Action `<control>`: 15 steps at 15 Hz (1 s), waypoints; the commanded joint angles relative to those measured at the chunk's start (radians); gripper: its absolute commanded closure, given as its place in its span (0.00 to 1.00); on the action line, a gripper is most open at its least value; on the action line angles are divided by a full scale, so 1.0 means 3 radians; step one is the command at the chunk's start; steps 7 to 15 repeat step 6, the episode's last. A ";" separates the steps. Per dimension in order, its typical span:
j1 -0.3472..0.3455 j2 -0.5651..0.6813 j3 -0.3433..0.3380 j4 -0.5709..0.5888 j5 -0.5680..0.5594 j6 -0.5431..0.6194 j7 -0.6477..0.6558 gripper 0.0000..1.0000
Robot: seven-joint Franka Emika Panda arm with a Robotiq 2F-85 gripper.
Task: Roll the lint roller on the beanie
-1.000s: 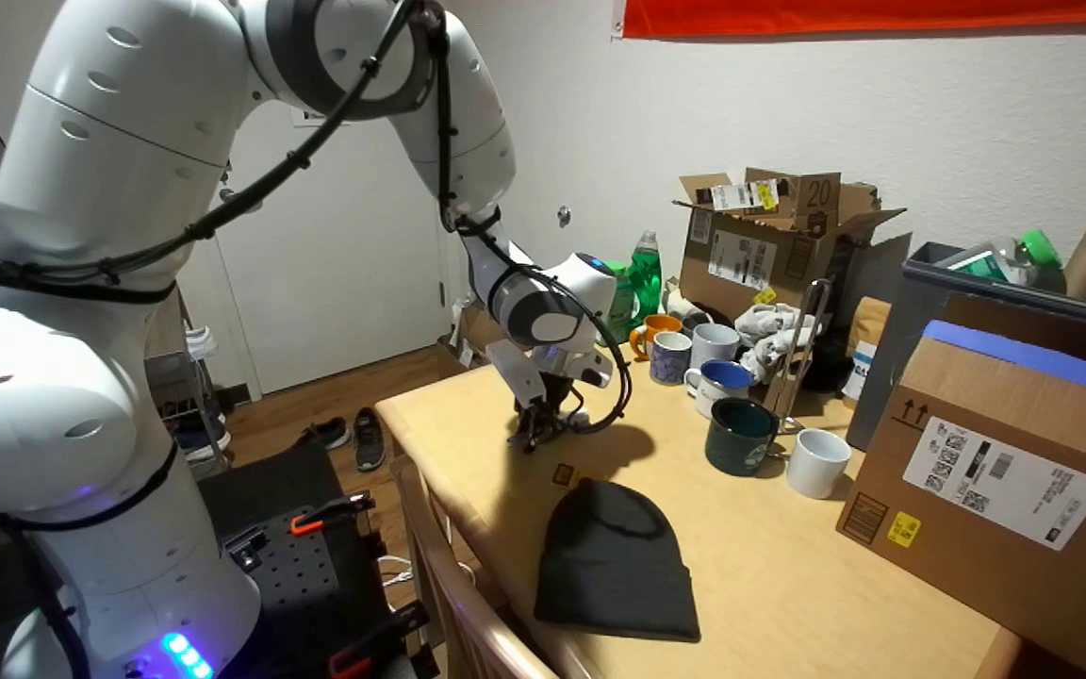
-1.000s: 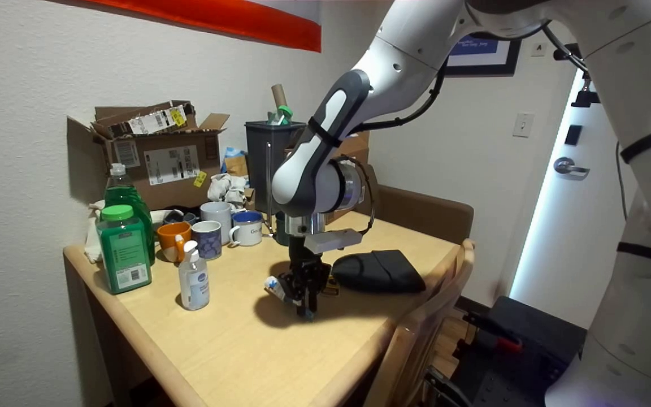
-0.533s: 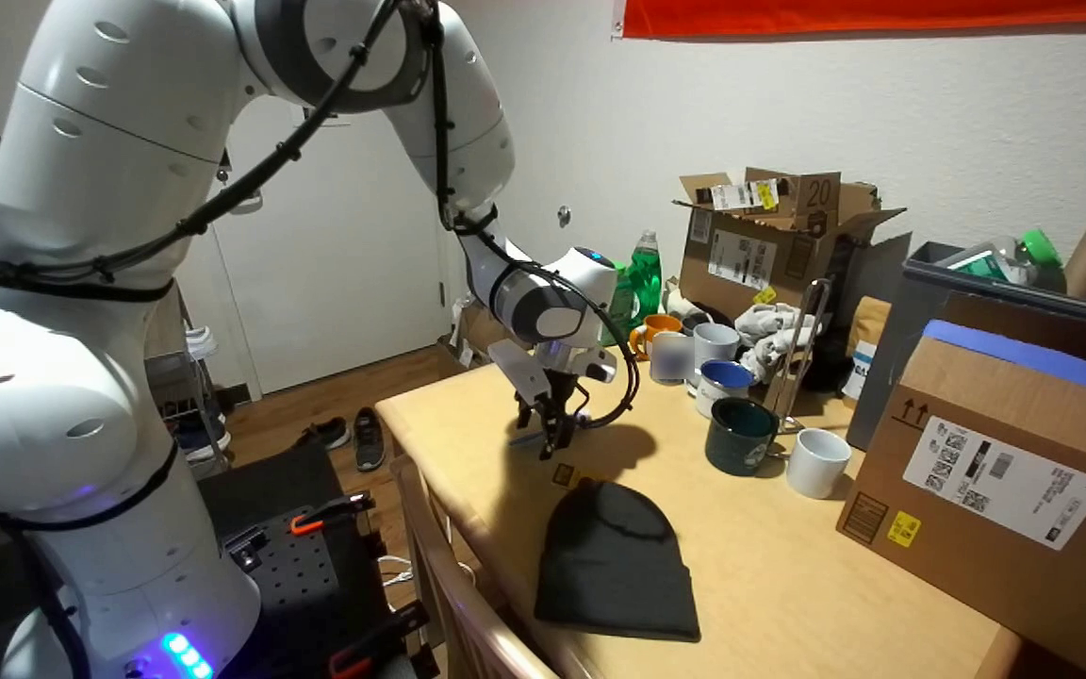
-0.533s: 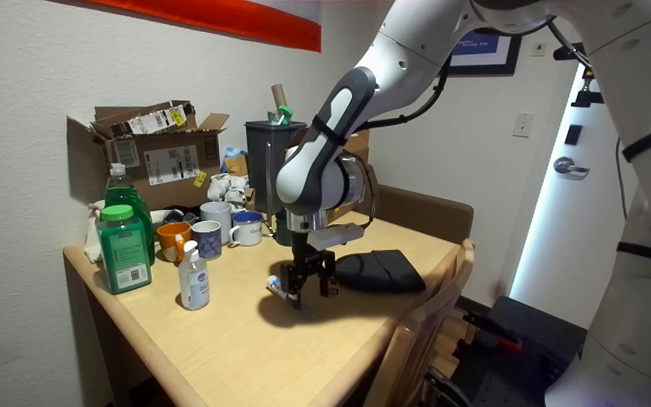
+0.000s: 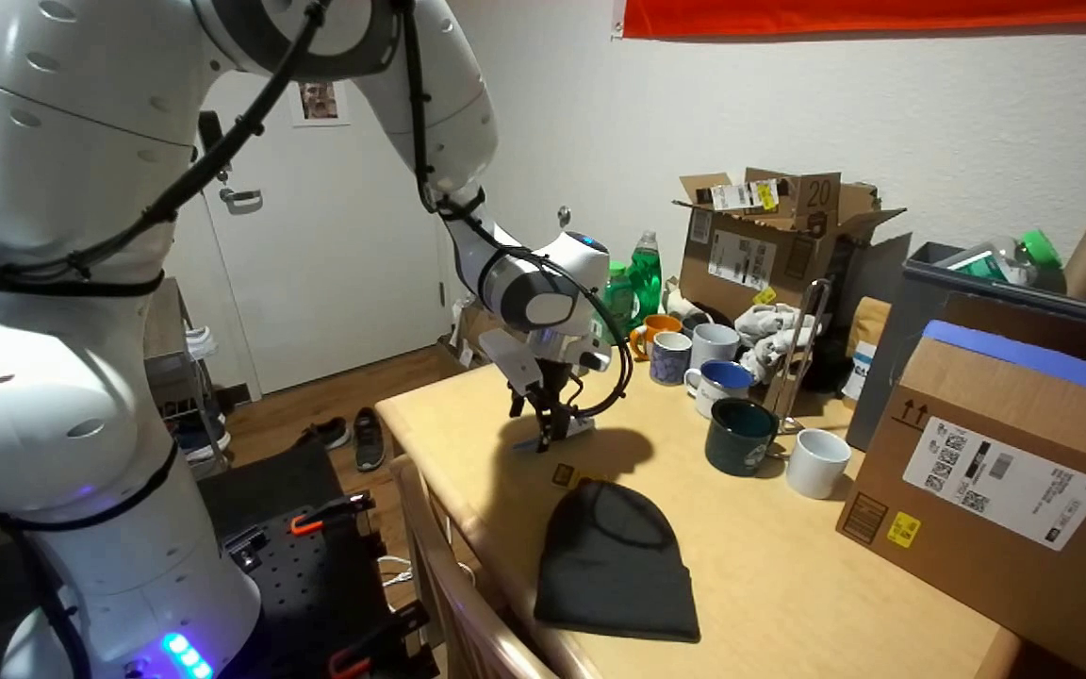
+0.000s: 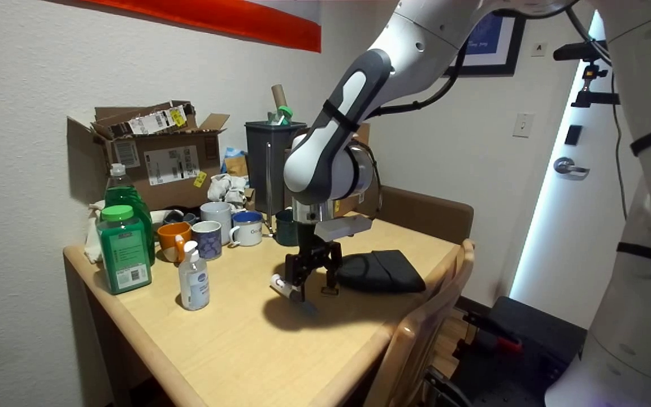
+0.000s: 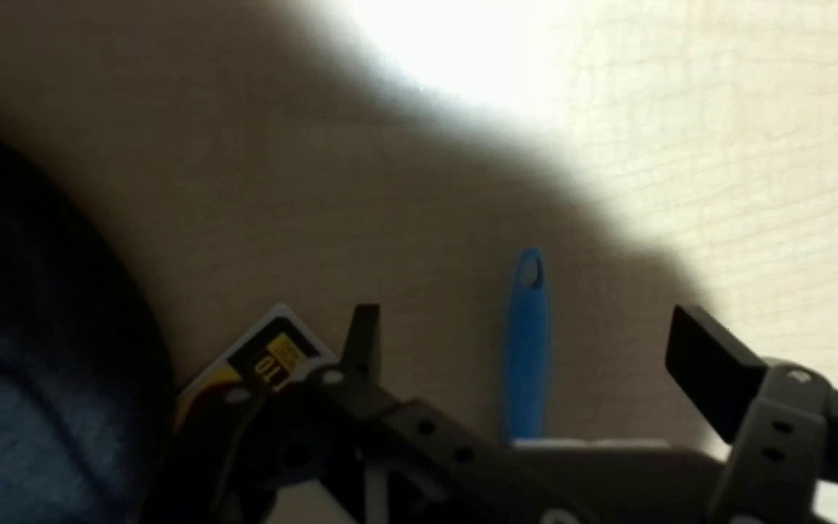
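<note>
Below the gripper (image 6: 317, 290) | lint roller (image 7: 527, 353) on table (image 6: 235, 350), near beanie (image 5: 614, 571) | gripper spread wide

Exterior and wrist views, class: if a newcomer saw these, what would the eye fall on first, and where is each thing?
Probably the big white arm, which reaches over the table in both exterior views, with a strip of red cloth high on the wall. Next, perhaps, the black beanie, lying dark on the pale tabletop. In the wrist view, the lint roller stands out, slim and blue, in the gap of the open tool.
</note>
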 commanded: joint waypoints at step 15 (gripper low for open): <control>-0.0033 -0.0235 0.0029 -0.0201 -0.0019 -0.0008 0.0013 0.00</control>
